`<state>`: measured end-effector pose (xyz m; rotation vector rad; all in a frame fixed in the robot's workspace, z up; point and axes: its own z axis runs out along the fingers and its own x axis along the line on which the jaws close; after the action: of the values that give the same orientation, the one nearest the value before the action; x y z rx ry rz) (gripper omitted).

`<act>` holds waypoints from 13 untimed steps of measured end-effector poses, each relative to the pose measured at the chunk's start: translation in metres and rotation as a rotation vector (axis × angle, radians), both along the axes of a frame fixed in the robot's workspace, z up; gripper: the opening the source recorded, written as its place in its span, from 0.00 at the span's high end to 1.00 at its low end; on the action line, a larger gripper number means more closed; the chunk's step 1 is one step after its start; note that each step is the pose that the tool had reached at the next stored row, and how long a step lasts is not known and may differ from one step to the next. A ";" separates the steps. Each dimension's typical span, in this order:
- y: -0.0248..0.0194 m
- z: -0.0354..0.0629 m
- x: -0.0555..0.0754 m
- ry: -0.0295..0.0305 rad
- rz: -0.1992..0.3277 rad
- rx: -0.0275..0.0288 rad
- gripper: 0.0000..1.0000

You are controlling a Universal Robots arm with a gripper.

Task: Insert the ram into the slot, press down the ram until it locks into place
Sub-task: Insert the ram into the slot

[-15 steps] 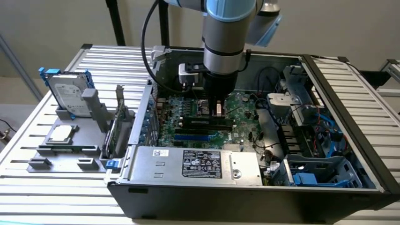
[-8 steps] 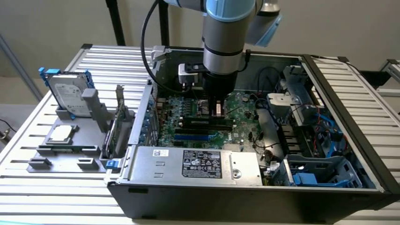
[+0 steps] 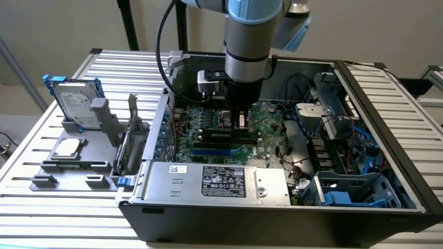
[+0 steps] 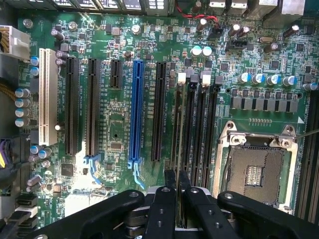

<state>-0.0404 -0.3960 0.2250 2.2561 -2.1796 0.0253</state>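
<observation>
Where the arm reaches down into the open computer case (image 3: 387, 119), the gripper (image 3: 239, 118) stands just above the green motherboard (image 4: 114, 124), its two black fingers (image 4: 170, 181) drawn in to a narrow gap and clamped on the ram (image 3: 240, 121). In the exterior view a small pale and reddish patch shows beside the fingers, behind the ram. In the wrist view the ram appears edge-on as a thin strip between the fingertips, in line with the slot (image 4: 178, 99), the first of four parallel black memory sockets. Whether the ram is seated in the slot I cannot tell. White latches (image 4: 181, 77) sit at the far ends of these sockets.

Beside the memory sockets on one side lies the square silver processor socket (image 4: 256, 169). On the other side run a black expansion socket, the long blue socket (image 4: 135, 109), more black ones and a white socket (image 4: 46, 97). White lettering runs along the sockets, too small to read.

Near the front of the case, the silver power supply (image 3: 173, 181) carries a black label (image 3: 223, 181) with white print, also too small to read. On the slatted table (image 3: 41, 207), at the exterior view's left, a grey fixture (image 3: 69, 168) holds a hard drive (image 3: 78, 106) upright, with a processor chip (image 3: 68, 148) lying flat.
</observation>
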 end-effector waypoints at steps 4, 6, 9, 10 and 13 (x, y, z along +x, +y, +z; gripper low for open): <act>0.0001 -0.0011 0.000 0.0000 0.000 0.0000 0.86; 0.0002 -0.0016 0.000 0.0000 0.000 0.0000 0.86; 0.0002 -0.0017 0.000 -0.0001 0.000 0.0001 0.86; 0.0002 -0.0017 0.000 -0.0001 0.000 0.0000 0.86; 0.0002 -0.0017 0.000 -0.0001 0.000 0.0001 0.86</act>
<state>-0.0405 -0.3959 0.2233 2.2561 -2.1796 0.0253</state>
